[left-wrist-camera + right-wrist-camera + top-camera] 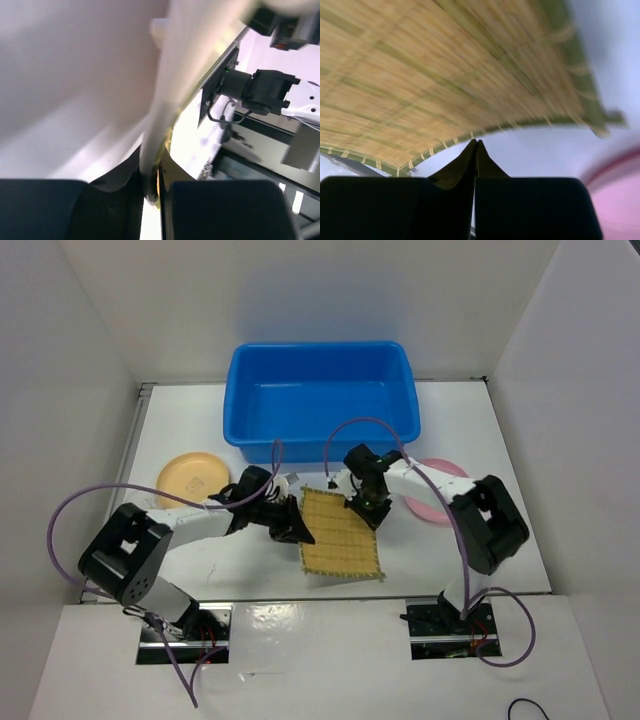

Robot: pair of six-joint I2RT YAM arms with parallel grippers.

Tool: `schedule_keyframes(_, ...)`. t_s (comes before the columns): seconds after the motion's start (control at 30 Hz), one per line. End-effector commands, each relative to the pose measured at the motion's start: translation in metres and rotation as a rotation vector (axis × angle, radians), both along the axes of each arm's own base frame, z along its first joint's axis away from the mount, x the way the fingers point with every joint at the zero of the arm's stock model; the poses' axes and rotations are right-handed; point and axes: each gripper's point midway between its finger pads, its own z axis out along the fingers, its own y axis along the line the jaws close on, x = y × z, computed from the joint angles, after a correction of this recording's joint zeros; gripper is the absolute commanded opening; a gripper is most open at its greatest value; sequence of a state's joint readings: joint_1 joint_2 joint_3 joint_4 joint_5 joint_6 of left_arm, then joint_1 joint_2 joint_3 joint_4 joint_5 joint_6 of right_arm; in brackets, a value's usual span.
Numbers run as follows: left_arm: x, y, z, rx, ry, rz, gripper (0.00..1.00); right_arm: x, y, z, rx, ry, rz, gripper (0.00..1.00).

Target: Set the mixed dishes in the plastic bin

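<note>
Gripping the bamboo mat (342, 535) from two sides, your arms hold it just beyond their bases, below centre in the overhead view. The left gripper (292, 523) has its fingers drawn narrow on the mat's left edge. Its wrist camera shows that edge as a pale, blurred band running down between the two dark pads. The right gripper (368, 510) is pinched fully together at the mat's upper right rim. In its wrist view the fingertips meet right at the green binding, so it seems to nip that edge, though the thin weave makes this hard to confirm. The mat bows overhead in that view, which suggests it is off the table (480, 560) rather than lying flat. A floppy sheet would sag from a single pinch, so you likely want holds on two edges to stop it folding during the carry.

Further up, the tan-orange plate (188, 478) lies flat at middle left. The pink plate (445, 472) lies at middle right, partly under the right arm. Both are outside the tub.

At top centre, the blue plastic bin (310, 448) stands mouth up, straight beyond the mat, with nothing visible inside. You won't find the clear cups in these views.
</note>
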State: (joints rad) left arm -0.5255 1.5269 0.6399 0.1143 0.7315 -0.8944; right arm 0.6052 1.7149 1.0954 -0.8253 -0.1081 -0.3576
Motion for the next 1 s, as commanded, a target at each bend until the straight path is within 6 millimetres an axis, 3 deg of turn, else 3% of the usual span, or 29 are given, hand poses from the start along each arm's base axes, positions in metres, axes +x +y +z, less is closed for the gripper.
schedule_keyframes(0.0,0.004,0.010,0.020,0.116,-0.092,-0.008,0.07,0.027,0.014,0.070,0.132,-0.227,-0.056,0.00)
schedule_keyframes(0.1,0.004,0.007,0.053,0.092,-0.115,-0.038,0.04,0.038,-0.009,0.099,0.170,-0.229,-0.167,0.00)
schedule_keyframes(0.13,0.001,0.005,0.063,0.073,-0.109,-0.054,0.04,0.049,-0.032,0.106,0.189,-0.230,-0.246,0.00)
schedule_keyframes(0.2,-0.002,0.004,0.074,0.062,-0.094,-0.079,0.00,0.064,-0.056,0.134,0.245,-0.300,-0.324,0.00)
schedule_keyframes(0.23,0.002,0.001,0.091,0.044,-0.128,-0.077,0.00,0.070,-0.068,0.145,0.261,-0.333,-0.368,0.00)
schedule_keyframes(0.27,0.002,-0.001,0.104,0.023,-0.141,-0.077,0.00,0.082,-0.102,0.157,0.261,-0.393,-0.472,0.00)
schedule_keyframes(0.3,0.005,-0.003,0.115,0.005,-0.149,-0.063,0.00,0.092,-0.117,0.183,0.298,-0.507,-0.532,0.00)
schedule_keyframes(0.33,0.007,-0.006,0.126,-0.015,-0.157,-0.063,0.00,0.097,-0.137,0.193,0.282,-0.577,-0.596,0.00)
schedule_keyframes(0.37,0.019,-0.009,0.154,-0.052,-0.227,-0.050,0.00,0.095,-0.160,0.190,0.254,-0.616,-0.676,0.00)
schedule_keyframes(0.4,0.023,-0.012,0.170,-0.073,-0.250,-0.041,0.00,0.094,-0.169,0.207,0.260,-0.715,-0.691,0.00)
schedule_keyframes(0.43,0.032,-0.013,0.181,-0.092,-0.259,-0.031,0.00,0.089,-0.176,0.206,0.231,-0.743,-0.720,0.00)
schedule_keyframes(0.47,0.039,-0.013,0.197,-0.117,-0.285,-0.029,0.00,0.081,-0.183,0.189,0.201,-0.726,-0.752,0.00)
schedule_keyframes(0.5,0.047,-0.019,0.230,-0.163,-0.340,-0.028,0.00,0.076,-0.186,0.187,0.195,-0.739,-0.782,0.00)
schedule_keyframes(0.57,0.059,-0.024,0.259,-0.227,-0.378,-0.050,0.00,0.069,-0.201,0.170,0.143,-0.717,-0.848,0.00)
schedule_keyframes(0.63,0.072,-0.032,0.294,-0.296,-0.405,-0.066,0.00,0.073,-0.212,0.174,0.118,-0.765,-0.900,0.00)
schedule_keyframes(0.7,0.082,-0.032,0.316,-0.344,-0.427,-0.085,0.00,0.072,-0.215,0.171,0.109,-0.768,-0.917,0.00)
schedule_keyframes(0.73,0.099,-0.034,0.330,-0.351,-0.453,-0.073,0.00,0.072,-0.216,0.171,0.101,-0.770,-0.921,0.00)
schedule_keyframes(0.77,0.110,-0.032,0.333,-0.351,-0.452,-0.065,0.00,0.071,-0.218,0.174,0.097,-0.784,-0.926,0.00)
schedule_keyframes(0.8,0.141,-0.027,0.317,-0.330,-0.408,-0.032,0.03,0.070,-0.219,0.174,0.092,-0.787,-0.941,0.00)
schedule_keyframes(0.87,0.170,-0.021,0.311,-0.323,-0.375,-0.012,0.05,0.069,-0.227,0.182,0.067,-0.820,-0.981,0.00)
schedule_keyframes(0.9,0.199,-0.018,0.312,-0.329,-0.389,0.002,0.05,0.068,-0.229,0.182,0.062,-0.823,-0.994,0.00)
schedule_keyframes(0.97,0.224,-0.020,0.307,-0.315,-0.375,0.025,0.05,0.070,-0.229,0.184,0.067,-0.833,-0.995,0.00)
